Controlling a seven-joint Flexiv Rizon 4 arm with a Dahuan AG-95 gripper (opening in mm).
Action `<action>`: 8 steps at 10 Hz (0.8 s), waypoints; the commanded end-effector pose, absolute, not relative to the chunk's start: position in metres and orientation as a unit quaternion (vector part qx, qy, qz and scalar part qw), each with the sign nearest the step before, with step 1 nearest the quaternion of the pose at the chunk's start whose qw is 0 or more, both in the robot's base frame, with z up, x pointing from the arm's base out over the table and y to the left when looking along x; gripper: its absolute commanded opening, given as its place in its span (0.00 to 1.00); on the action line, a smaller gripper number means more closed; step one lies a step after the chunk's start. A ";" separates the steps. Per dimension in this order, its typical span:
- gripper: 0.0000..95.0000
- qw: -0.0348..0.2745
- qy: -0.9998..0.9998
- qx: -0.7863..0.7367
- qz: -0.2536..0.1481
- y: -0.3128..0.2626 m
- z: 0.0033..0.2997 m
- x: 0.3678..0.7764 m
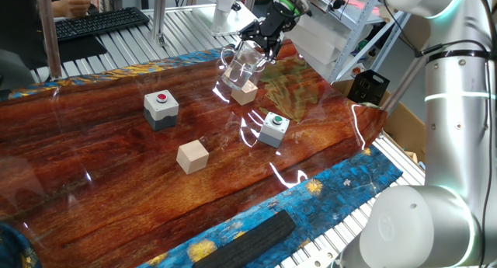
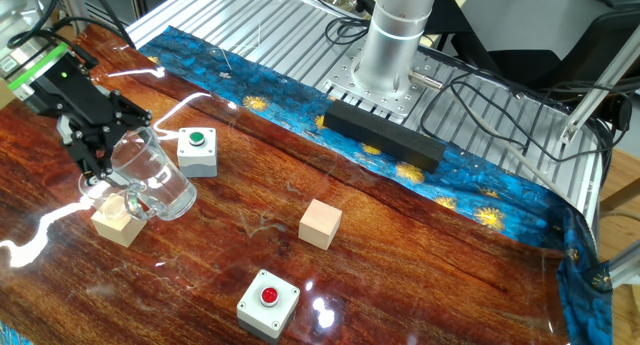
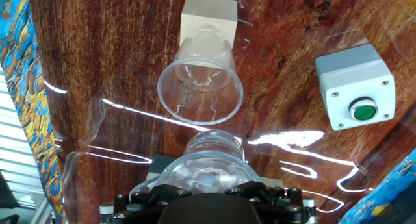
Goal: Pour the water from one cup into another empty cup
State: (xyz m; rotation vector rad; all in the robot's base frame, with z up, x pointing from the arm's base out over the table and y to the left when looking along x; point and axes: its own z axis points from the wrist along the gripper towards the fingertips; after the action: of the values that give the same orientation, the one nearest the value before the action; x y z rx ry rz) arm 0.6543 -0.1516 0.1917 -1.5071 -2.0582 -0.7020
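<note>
**Glass mug held tilted over the small cup**

The tool (image 2: pixel 100 145) was clamped on the clear glass mug (image 2: pixel 152 175), its jaws spread wide around the mug's body, and held it tilted above the counter (image 2: pixel 420 255). In the hand view the mug's rounded glass sat directly in front of the black fingers (image 3: pixel 149 197). Just beyond the mug's mouth stood the small clear cup (image 3: pixel 201 84), its thin round rim open toward the camera, on top of a pale wooden cube (image 3: pixel 208 17).

Whether any water was in the mug could not be told through the glare.

Beside the small cup sat a grey box with a green button (image 3: pixel 356 86). A second wooden cube (image 1: pixel 192 156) and a grey box with a red button (image 1: pixel 161 109) lay well apart from the cup, further along the counter. No brand, label or readable writing showed on any of these things.
</note>
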 end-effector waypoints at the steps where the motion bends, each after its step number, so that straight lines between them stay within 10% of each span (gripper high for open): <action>1: 0.00 0.249 -0.753 -0.551 -0.258 -0.152 0.192 0.655; 8: 0.00 0.254 -0.752 -0.549 -0.262 -0.151 0.192 0.655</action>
State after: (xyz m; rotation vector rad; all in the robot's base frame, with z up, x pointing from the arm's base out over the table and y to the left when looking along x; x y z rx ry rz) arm 0.6534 -0.1511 0.1915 -1.4923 -2.0456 -0.7125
